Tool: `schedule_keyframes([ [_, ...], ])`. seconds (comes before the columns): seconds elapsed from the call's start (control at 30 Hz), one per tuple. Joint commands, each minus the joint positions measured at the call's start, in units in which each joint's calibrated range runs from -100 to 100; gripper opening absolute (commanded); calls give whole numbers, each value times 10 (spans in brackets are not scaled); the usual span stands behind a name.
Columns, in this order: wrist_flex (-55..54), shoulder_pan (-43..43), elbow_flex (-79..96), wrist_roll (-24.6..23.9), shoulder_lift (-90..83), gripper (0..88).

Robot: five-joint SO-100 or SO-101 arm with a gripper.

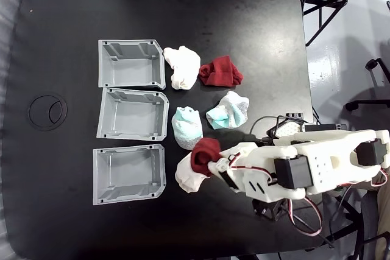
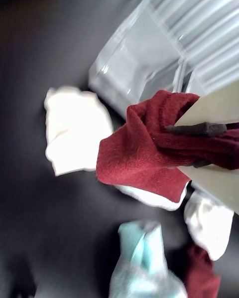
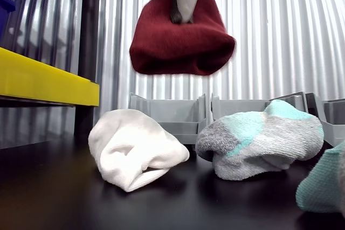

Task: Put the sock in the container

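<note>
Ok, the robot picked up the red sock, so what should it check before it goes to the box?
1. Grip: gripper pinches the dark red sock: ok.
2. Lifted: in the other view it hangs above the white sock: ok.
3. Nearest grey bin open, nothing in it: ok.
4. Sock over the bin: not ok, it is beside it in the fixed view.
5. Nothing on the table between sock and bin: not ok, the white sock is there.
6. Whether the loose hanging cloth clears the bin wall: cannot tell.
</note>
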Motion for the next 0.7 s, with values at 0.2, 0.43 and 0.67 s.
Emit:
schedule_keyframes([
  [0.2,-3,8,-306,-3,175,13],
  [0.43,0,5,-535,-3,346,13],
  [0.67,0,5,-696,-29,460,13],
])
